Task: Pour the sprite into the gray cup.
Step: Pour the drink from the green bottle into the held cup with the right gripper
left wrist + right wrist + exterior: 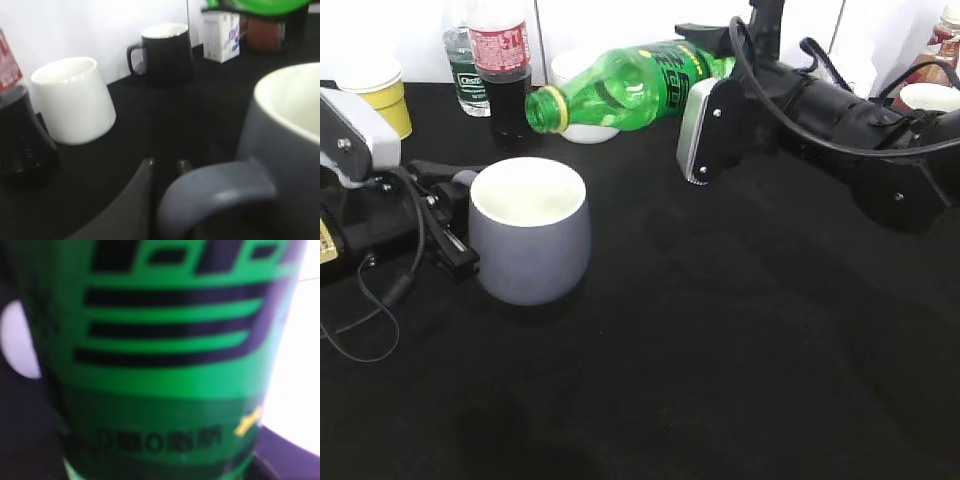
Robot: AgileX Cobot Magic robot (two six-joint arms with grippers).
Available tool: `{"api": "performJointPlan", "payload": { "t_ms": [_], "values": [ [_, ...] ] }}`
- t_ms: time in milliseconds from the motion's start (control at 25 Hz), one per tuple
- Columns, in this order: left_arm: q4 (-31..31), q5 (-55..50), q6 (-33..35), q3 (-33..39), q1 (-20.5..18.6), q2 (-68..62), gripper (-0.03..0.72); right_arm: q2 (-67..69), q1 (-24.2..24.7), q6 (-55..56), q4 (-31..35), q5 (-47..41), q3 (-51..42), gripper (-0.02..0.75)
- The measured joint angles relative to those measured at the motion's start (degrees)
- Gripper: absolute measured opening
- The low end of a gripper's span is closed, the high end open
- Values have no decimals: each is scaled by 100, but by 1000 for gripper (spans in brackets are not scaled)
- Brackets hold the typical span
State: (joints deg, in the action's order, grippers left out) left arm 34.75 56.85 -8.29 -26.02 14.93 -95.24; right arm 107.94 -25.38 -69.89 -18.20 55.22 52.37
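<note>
The sprite (630,88), a green bottle, lies nearly level in the air with its yellow-ringed mouth pointing left, just above and behind the gray cup (530,250). My right gripper (705,82) is shut on the bottle's labelled body, which fills the right wrist view (165,365). No liquid stream shows. The gray cup is held upright above the black table and its white inside looks empty. My left gripper (455,215) is at the cup's left side. In the left wrist view its fingers (166,164) are closed round the handle of the gray cup (285,130).
A cola bottle (502,60), a small clear bottle (468,70), a yellow cup (380,95) and a white bowl (582,70) stand at the back. The left wrist view shows a white cup (75,100), a black mug (165,52) and a small carton (220,35).
</note>
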Motion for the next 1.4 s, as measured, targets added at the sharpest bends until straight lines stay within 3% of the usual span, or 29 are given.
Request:
{"api": "performJointPlan", "payload": {
  "t_ms": [320, 1400],
  "values": [
    [0, -22, 0, 0, 0, 0, 84, 0, 0, -916, 58, 182, 0, 405],
    [5, 111, 10, 0, 0, 0, 84, 0, 0, -977, 78, 243, 0, 405]
  ]
}}
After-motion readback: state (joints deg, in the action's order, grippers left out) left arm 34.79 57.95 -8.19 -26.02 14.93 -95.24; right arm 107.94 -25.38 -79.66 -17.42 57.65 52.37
